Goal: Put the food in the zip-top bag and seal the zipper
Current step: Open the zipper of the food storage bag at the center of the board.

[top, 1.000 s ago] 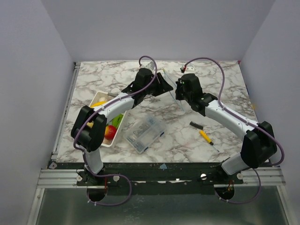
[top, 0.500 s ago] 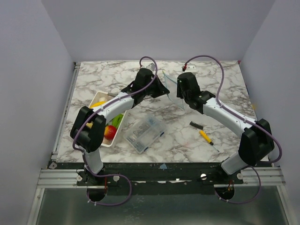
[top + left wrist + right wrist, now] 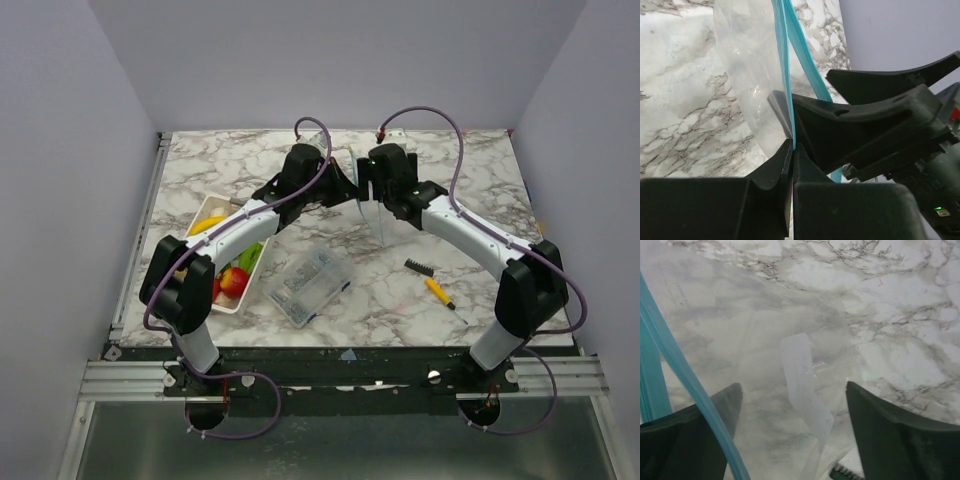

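Zip-top bag (image 3: 372,205) is hanging up off the marble table (image 3: 480,180) at about 12 o'clock, right between the two wrists. It looks empty to me. All the food (image 3: 232,278) is sitting in the white tray (image 3: 210,201) over at 9 o'clock, so my read is that this is the "get the mouth open" step.

How I'd do it well: the zipper (image 3: 785,60) shows as two teal lines side by side, so the free claw should take only the lip nearest it, close to the strip, and never both layers at once. Then peel sideways gently, because a hard tug could drag the floppy film out of the other pinch. Keeping the mouth facing up makes loading easier later.

Left gripper (image 3: 792,144) is clamped fully closed on the teal strip, with the clear film draping away from it. Right gripper (image 3: 792,392) is spread about as wide as it goes and has hold of nothing; the bag's film and a bit of the strip just sit in front of its fingers (image 3: 875,425).

Clear box (image 3: 308,285) at 6 o'clock and the brush (image 3: 432,285) at 4 o'clock lie well apart from all this.
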### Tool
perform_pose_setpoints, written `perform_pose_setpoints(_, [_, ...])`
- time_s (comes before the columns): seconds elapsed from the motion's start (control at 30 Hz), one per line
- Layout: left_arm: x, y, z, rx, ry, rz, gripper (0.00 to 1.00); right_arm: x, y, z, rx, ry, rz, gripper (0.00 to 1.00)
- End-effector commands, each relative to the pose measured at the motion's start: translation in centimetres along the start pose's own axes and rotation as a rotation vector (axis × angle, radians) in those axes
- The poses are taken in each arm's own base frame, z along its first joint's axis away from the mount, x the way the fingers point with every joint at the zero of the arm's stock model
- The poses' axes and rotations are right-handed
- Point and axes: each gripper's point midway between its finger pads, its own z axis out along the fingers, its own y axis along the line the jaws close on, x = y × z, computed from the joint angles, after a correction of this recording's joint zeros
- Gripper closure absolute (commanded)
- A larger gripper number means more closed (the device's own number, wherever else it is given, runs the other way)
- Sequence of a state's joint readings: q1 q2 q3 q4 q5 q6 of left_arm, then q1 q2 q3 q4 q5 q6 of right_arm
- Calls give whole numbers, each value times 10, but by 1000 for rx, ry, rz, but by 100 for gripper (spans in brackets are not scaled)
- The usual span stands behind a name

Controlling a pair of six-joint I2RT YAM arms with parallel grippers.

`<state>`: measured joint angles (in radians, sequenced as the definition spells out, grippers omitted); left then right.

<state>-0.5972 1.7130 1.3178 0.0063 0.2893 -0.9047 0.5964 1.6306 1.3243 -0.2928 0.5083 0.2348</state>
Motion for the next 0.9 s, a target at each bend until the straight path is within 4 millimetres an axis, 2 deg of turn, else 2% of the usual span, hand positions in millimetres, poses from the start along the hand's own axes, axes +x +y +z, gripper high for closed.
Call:
perform_pose_setpoints(0.0, [2, -7, -9, 17, 1, 32, 100, 6, 7, 4, 0, 74, -70, 26])
perform_pose_setpoints(0.07, [0, -6, -8, 12, -5, 40, 100, 3, 13, 0, -50, 40, -74, 40])
perform_pose_setpoints(0.17, [0, -3, -6, -6, 5, 48, 100, -5, 5, -5, -22, -18, -32, 77])
perform_pose_setpoints(0.2, [0, -1, -5, -15, 4, 56, 100, -7, 3, -7, -14, -25, -27, 81])
perform_pose_setpoints(0.4, [-3, 21, -4, -80, 4, 57, 100, -21, -11, -18, 30, -99, 14, 81])
perform_pose_setpoints(0.47, [-2, 24, -4, -77, 14, 49, 100, -23, -10, -22, 6, -122, 19, 82])
perform_pose_setpoints(0.5, [-2, 24, -4, -70, 14, 49, 100, -20, -8, -22, -7, -122, 11, 85])
perform_pose_setpoints(0.53, [-2, 22, -5, -61, 15, 50, 100, -20, -6, -22, -20, -124, 6, 97])
perform_pose_setpoints(0.57, [-2, 22, -5, -57, 14, 50, 100, -20, -7, -21, -10, -125, 7, 99])
perform_pose_setpoints(0.73, [-4, 23, -6, -51, 15, 54, 100, -18, -11, -14, 40, -96, -11, 99])
perform_pose_setpoints(0.87, [-8, 44, -7, -87, 27, 35, 100, -20, -22, -15, 93, -110, -30, 99])
